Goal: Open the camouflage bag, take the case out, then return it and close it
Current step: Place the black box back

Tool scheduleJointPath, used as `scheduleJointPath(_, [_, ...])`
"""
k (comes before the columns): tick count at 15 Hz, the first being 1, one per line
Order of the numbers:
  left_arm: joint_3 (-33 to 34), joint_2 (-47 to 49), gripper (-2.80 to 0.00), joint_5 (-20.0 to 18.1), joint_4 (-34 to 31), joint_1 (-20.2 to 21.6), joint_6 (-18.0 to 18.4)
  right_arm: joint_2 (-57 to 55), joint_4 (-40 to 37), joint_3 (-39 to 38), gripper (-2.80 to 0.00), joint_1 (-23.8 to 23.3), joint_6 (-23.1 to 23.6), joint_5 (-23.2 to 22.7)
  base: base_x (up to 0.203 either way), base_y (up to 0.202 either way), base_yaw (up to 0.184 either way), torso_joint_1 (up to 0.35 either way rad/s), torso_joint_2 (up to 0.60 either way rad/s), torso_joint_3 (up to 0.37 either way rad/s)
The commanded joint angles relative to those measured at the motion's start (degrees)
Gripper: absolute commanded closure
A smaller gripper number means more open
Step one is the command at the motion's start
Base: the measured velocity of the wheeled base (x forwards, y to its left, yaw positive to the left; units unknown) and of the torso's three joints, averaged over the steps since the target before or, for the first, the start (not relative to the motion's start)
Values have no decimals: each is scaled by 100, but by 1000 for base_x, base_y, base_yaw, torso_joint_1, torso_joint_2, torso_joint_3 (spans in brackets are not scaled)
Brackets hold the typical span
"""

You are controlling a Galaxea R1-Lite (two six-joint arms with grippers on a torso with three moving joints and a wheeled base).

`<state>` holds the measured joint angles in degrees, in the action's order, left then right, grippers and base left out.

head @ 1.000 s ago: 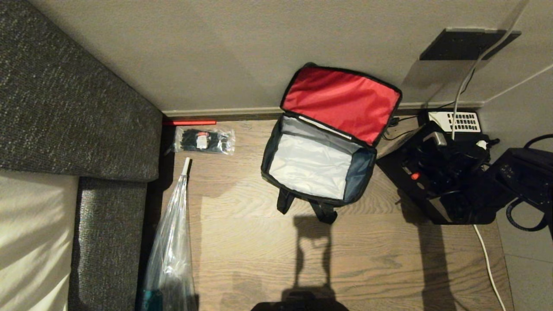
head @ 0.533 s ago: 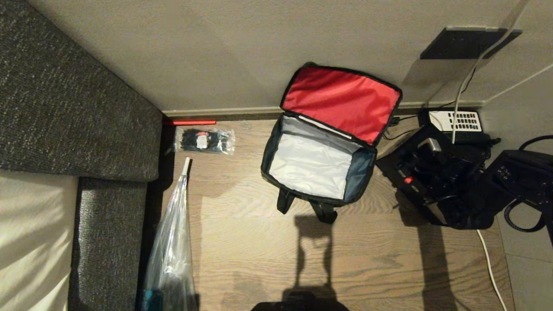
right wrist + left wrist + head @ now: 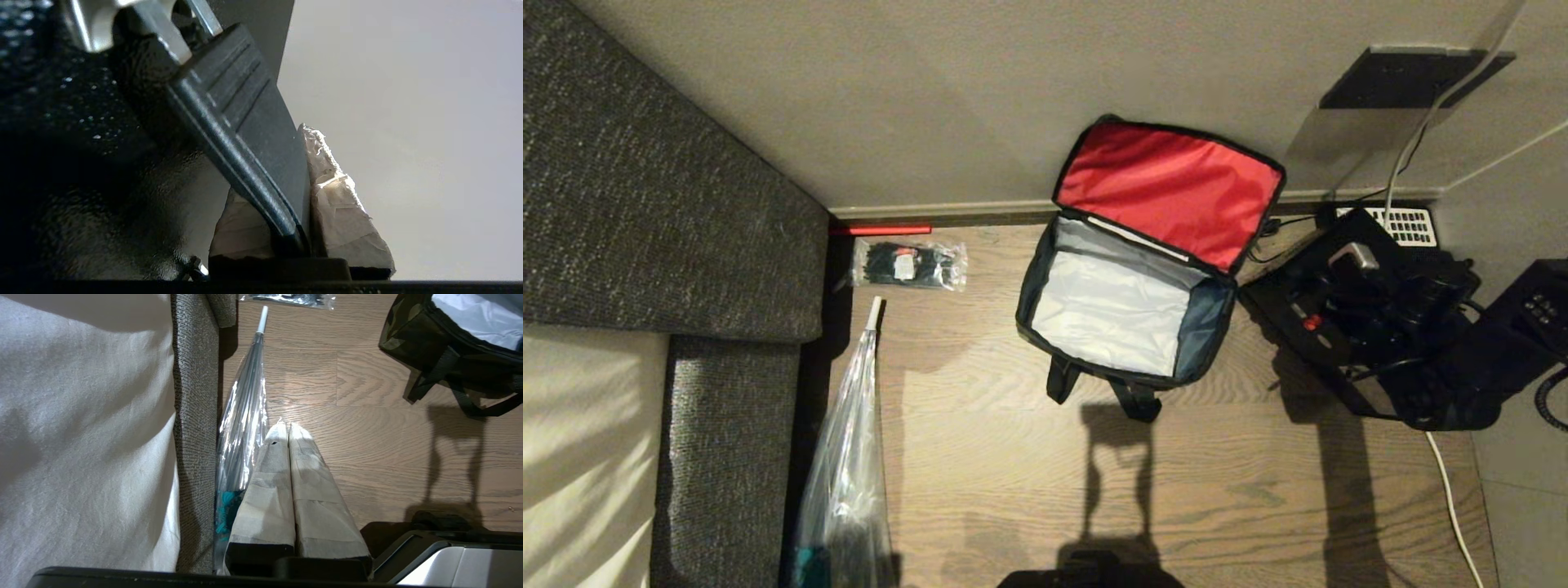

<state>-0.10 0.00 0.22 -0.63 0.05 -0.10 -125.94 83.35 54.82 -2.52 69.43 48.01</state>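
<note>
The camouflage bag (image 3: pixel 1111 314) stands open on the wood floor, its red lid lining leaning against the wall and its silver-grey inside bare. To its right lies the black speckled case (image 3: pixel 1286 298) with its small red latch, tilted off the floor. My right gripper (image 3: pixel 1380 306) is over it. In the right wrist view that gripper (image 3: pixel 286 171) is shut on the case's black strap handle (image 3: pixel 241 114). My left gripper (image 3: pixel 284 426) hangs shut and holds nothing, high beside the sofa, with the bag (image 3: pixel 412 335) further off.
A grey sofa (image 3: pixel 670 188) fills the left. A clear packet of cable ties (image 3: pixel 908 265) and a plastic-wrapped umbrella (image 3: pixel 845 457) lie beside it. A telephone with a white keypad (image 3: pixel 1409 224) sits by the wall behind the case. A white cable (image 3: pixel 1450 490) runs along the right.
My right gripper has shut on the case's handle. The case has tilted and shifted toward the wall, covering more of the telephone. The bag has stayed put.
</note>
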Motion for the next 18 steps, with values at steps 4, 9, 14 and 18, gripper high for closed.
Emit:
scheduleJointPath(4, [9,-18,0,4,2,4,-3,1303,-61,-778,0,71,47,25,0,0,0,0,0,0])
scheduleJointPath(9, [1,-18,0,4,2,4,1,2595,-680,-1441,0,404,128,25,0,0,0,0,0,0])
scheduleJointPath(14, [1,-18,0,4,2,4,1,3646,-1465,-1633,0,1123,401,27,0,0,0,0,0,0])
scheduleJointPath(18, [1,-11,0,4,2,4,-8,3878,-1488,-1567,0,1619,777,32,0,0,0,0,0,0])
